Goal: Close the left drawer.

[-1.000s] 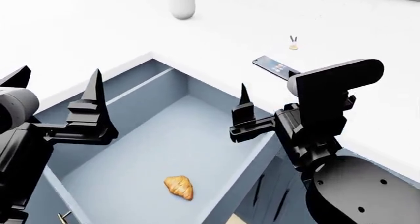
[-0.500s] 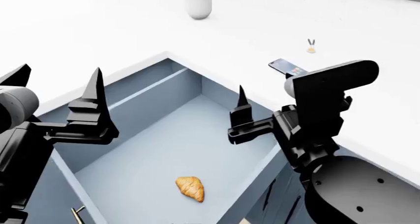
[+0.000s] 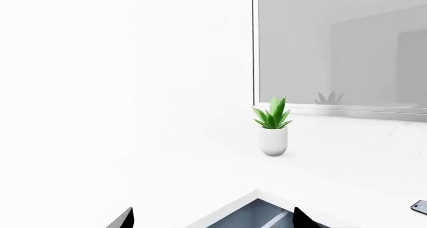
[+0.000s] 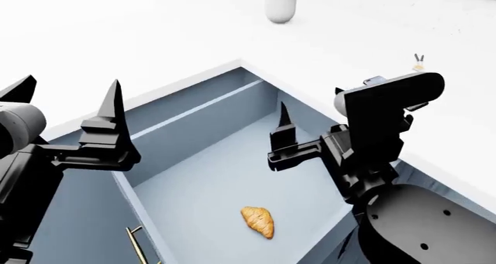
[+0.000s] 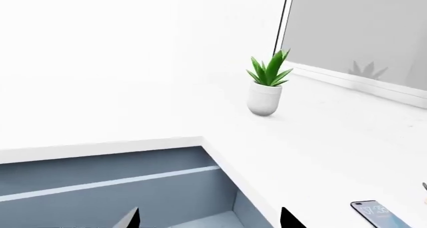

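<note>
Wide pale blue-grey left drawer point(image 4: 209, 171) pulled far out below the white table point(image 4: 155, 38), croissant point(image 4: 258, 220) inside. Brass bar handle point(image 4: 138, 246) down at the front, nearer the left gripper point(image 4: 66, 110) (jaws spread, empty). Right gripper point(image 4: 310, 116) over the interior, jaws likewise parted.

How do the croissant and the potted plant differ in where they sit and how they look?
The croissant lies flat on the floor of the open left drawer; the potted plant stands upright on the white counter beyond it. The croissant is golden-brown and bare; the plant is spiky green leaves in a white pot. Neither end effector touches either one.
</note>
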